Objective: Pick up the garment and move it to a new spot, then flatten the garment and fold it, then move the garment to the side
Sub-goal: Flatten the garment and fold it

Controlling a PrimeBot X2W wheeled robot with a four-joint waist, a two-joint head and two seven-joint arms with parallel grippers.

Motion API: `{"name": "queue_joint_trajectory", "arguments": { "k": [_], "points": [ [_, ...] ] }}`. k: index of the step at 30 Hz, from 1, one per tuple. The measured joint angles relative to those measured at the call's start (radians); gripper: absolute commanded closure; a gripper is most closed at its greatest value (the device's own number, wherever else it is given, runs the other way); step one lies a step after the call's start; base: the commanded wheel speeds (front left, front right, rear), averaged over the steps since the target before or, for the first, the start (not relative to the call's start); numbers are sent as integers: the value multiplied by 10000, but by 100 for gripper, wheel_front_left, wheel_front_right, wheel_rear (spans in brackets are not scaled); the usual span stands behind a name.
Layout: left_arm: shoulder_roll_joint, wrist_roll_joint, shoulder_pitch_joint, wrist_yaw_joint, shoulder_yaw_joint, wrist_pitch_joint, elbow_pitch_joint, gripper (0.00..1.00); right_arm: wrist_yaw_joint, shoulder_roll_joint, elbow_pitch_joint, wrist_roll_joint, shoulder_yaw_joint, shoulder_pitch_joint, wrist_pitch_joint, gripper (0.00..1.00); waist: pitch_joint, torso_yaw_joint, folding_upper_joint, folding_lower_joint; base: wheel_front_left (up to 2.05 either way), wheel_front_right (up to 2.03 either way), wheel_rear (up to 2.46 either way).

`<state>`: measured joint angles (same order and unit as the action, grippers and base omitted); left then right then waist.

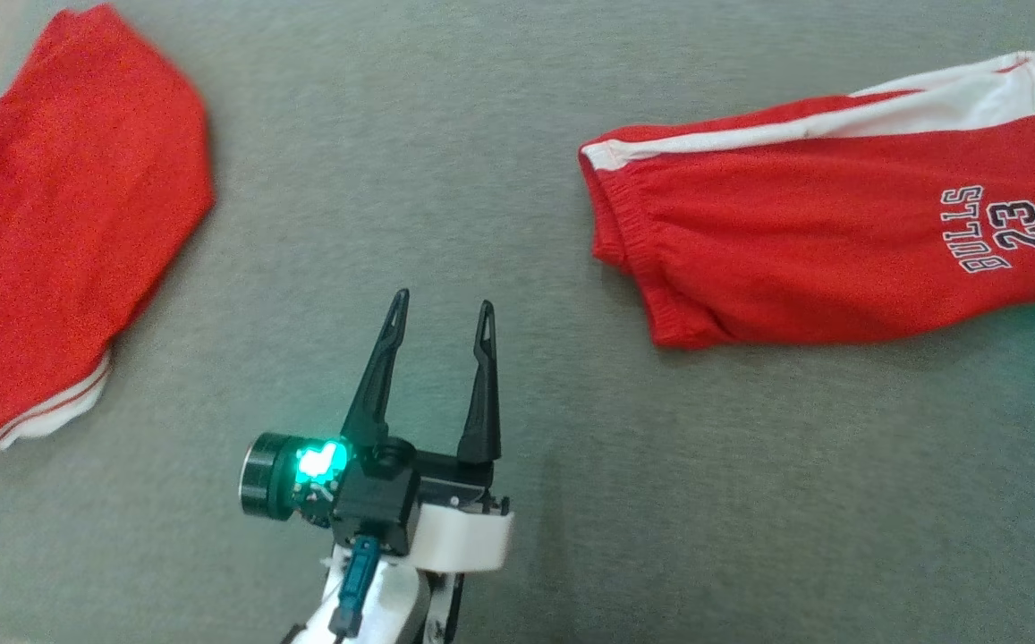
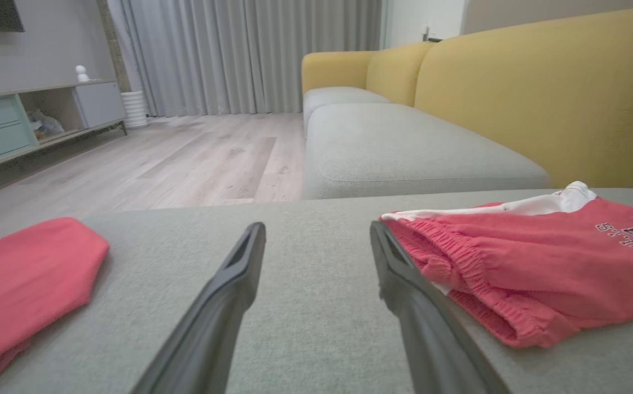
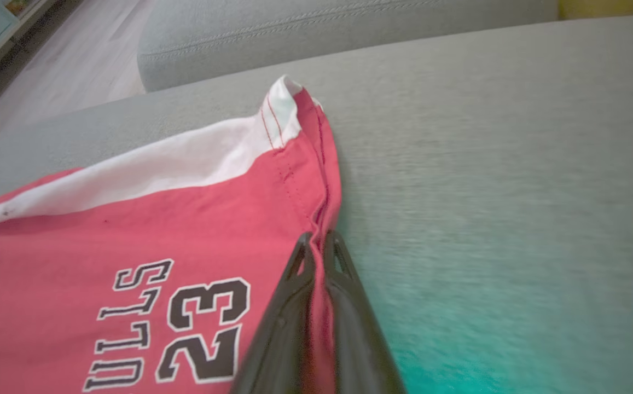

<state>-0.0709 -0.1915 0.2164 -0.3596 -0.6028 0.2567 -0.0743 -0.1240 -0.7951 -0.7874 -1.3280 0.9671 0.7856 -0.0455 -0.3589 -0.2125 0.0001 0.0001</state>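
The red shorts (image 1: 839,241) lie flat at the right of the head view on a grey cushion (image 1: 481,134); their waistband faces the middle of the frame, a white stripe runs along their upper edge, and the print "BULLS 23" sits near the right edge. The right hand (image 3: 319,236) is pressed together on the shorts' hem. In the right wrist view a fold of red cloth runs between its two dark fingers (image 3: 289,306), just below the white corner of the leg; in the head view a dark tip of that hand shows at the right edge of the frame, on the cloth beside the print.

The left hand (image 1: 444,300) sits at the lower middle of the head view, fingers spread wide and pointing up the frame, holding nothing; bare cushion lies between them, and the waistband is near, to their right. A second red garment (image 1: 52,224) with white trim lies at the far left of the frame, well apart from the shorts.

In the left wrist view a yellow sofa back (image 2: 540,93) rises at the upper right; a pale wooden floor (image 2: 185,158) and grey curtains (image 2: 239,54) lie at the upper left.
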Motion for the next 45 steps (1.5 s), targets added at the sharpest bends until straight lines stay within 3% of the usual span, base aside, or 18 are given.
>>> {"name": "queue_joint_trajectory", "arguments": {
  "k": [9,14,24,29,34,35,36,39,45],
  "points": [
    [-2,270,5,355,272,2,-180,0,0,-895,-290,6,169,-289,-591,100,278,1513,0,-1,0,0,0],
    [0,284,19,533,347,0,-376,0,0,-863,-153,163,163,-57,-1195,100,355,2030,0,0,0,0,0],
    [21,249,-154,796,560,0,-525,0,0,-798,2405,782,247,400,-1850,100,1043,2093,0,-1,0,0,0],
    [29,249,-595,886,593,0,-525,0,0,-226,3373,1778,767,418,-1779,100,1275,1943,0,-2,0,0,0],
    [50,249,-610,965,600,0,-516,0,0,1317,3745,2429,1592,419,-1250,100,1284,1725,0,-1,0,0,0],
    [56,242,-608,974,598,0,-516,0,0,1622,3731,2506,1710,398,-1200,73,1283,1675,0,-1,0,0,0],
    [67,219,-608,1014,596,0,-520,0,0,1883,3689,2566,1824,357,-1197,0,1288,1622,0,-1,0,0,0],
    [96,192,-610,1043,600,0,-512,0,0,2293,3680,2696,1912,-14,-1290,0,1351,1483,0,-1,0,0,0],
    [138,67,-895,1005,731,0,-345,0,0,1728,3726,3127,560,-1447,-1962,0,1626,1410,0,-2,0,0,0]
  ]
}}
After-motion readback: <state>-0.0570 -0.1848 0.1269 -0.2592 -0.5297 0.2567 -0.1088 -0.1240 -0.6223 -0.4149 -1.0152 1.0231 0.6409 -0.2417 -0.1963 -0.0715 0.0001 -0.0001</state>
